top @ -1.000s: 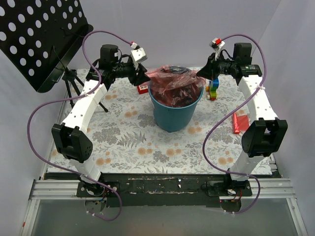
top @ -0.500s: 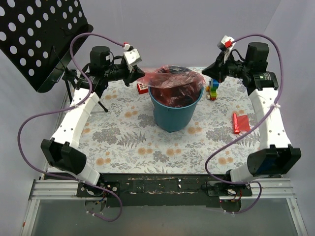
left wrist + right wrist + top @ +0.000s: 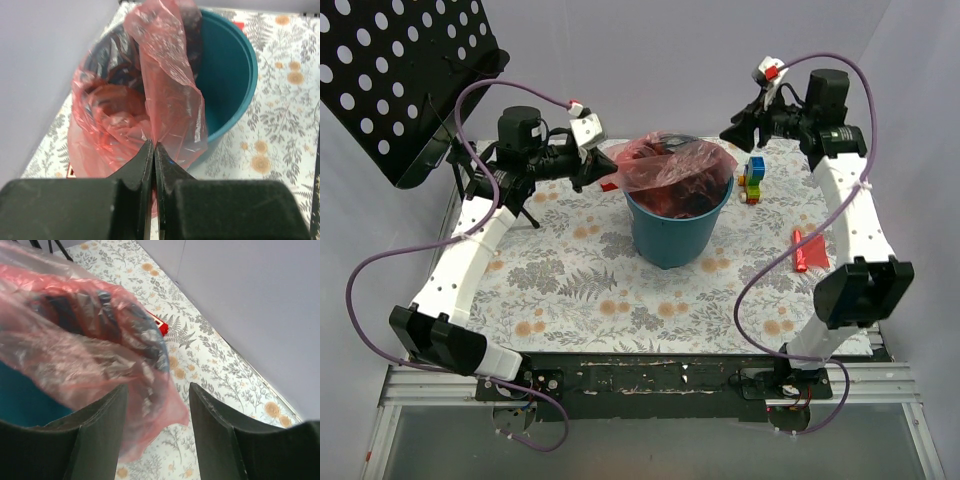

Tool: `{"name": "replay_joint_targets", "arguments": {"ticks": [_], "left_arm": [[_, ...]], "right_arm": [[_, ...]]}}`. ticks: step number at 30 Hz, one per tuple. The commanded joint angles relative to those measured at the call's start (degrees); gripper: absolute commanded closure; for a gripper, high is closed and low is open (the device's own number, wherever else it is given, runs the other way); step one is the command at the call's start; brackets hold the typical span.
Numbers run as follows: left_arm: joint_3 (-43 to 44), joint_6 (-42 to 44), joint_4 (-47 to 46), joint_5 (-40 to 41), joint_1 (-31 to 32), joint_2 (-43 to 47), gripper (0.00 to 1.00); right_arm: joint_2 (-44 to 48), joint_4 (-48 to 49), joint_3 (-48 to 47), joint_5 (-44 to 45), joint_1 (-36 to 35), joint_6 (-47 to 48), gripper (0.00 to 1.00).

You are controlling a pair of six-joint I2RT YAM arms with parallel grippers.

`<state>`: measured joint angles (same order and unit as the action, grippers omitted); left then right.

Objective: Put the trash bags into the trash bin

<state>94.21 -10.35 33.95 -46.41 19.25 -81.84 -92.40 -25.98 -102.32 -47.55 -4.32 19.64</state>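
Both arms rose a little at the trash bin (image 3: 670,238). My left gripper (image 3: 152,150) pinched the trash bags (image 3: 672,165) tight; my right gripper (image 3: 157,405) hung open. Bags sat partly in, edges out.

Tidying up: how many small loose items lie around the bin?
3: red block left of the bin, colourful stack right of it, red strip further right. Some may be hidden.
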Motion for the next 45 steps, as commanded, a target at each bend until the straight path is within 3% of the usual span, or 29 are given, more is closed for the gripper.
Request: {"name": "replay_joint_targets", "arguments": {"ticks": [1, 4, 8, 15, 22, 27, 32, 37, 41, 45], "left_arm": [[-3.8, 4.2, 2.4, 1.5, 0.7, 4.1, 1.0], [-5.4, 4.9, 1.0, 3.1, 0.9, 5.0, 1.0], [-5.8, 4.7, -0.1, 4.3, 0.9, 5.3, 1.0], [-7.4, 4.0, -2.1, 5.6, 0.9, 6.4, 1.0], [-8.8, 5.4, -2.2, 6.0, 0.9, 7.2, 1.0], [-9.4, 5.4, -3.1, 6.3, 0.9, 7.2, 1.0], [-10.2, 5.2, -3.7, 6.9, 0.9, 7.5, 1.0], [-11.2, 5.3, -4.1, 7.6, 0.9, 7.8, 1.0], [-11.9, 3.5, -4.9, 8.3, 0.9, 8.5, 1.0], [-12.0, -0.1, -5.9, 8.5, 0.9, 9.2, 1.0]], "right_arm": [[-6.9, -8.1, -13.0, -3.6, -3.1, 7.9, 0.4], [-9.9, -18.7, -19.2, -2.9, -6.0, 20.1, 0.37], [-9.0, -24.1, -17.7, 0.2, -9.5, 30.4, 0.37], [-8.1, -20.3, -12.5, 7.4, -13.7, 32.0, 0.38], [-12.0, -25.2, -17.6, 8.6, -14.0, 33.2, 0.42], [-13.8, -28.9, -19.3, 9.0, -14.0, 33.4, 0.57], [-15.5, -32.1, -21.9, 10.3, -14.0, 32.7, 0.63], [-14.8, -30.4, -22.8, 10.5, -14.0, 29.9, 0.99], [-8.4, -20.7, -17.8, 13.1, -14.0, 25.0, 0.99], [1.1, -16.4, -9.4, 14.2, -14.0, 25.8, 0.99]]}}
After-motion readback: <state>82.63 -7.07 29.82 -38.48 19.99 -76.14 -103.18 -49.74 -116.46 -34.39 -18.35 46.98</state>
